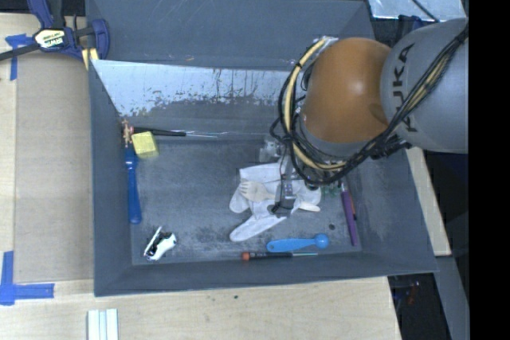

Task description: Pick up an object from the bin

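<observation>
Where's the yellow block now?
In the camera view, the yellow block lies at the bin's left side near the back wall, by the top end of the blue-handled utensil, well left of the tool.

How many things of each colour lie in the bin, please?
Blue: 2, handle and spoon
White: 2, cloth and clip
Yellow: 1, block
Purple: 1, pen
Dark: 2, rod and stick
Total: 8

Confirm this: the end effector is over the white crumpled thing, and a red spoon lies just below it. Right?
Not quite: in the camera view the spoon is blue, not red. The end effector is over the white crumpled thing, with the blue spoon just below it.
</observation>
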Controlling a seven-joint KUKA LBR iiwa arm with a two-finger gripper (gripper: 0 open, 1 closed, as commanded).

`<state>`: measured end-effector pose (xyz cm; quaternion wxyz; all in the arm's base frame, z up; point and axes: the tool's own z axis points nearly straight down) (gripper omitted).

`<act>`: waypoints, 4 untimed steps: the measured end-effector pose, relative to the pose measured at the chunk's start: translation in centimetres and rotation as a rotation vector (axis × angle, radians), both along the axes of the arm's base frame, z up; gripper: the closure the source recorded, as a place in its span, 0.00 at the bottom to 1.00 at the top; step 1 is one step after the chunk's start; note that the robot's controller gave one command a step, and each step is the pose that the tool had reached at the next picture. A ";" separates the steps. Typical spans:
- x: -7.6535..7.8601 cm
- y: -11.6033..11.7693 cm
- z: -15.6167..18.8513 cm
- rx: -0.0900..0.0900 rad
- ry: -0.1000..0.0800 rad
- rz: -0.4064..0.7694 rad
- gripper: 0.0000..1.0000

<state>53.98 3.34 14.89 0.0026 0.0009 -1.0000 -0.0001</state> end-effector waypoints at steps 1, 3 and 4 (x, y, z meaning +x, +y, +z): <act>0.2 0.0 0.5 0.000 -0.009 -0.001 0.00; 5.7 -1.7 -7.7 0.000 -0.016 0.152 0.00; 4.2 -2.2 -7.6 0.001 -0.018 -0.021 0.00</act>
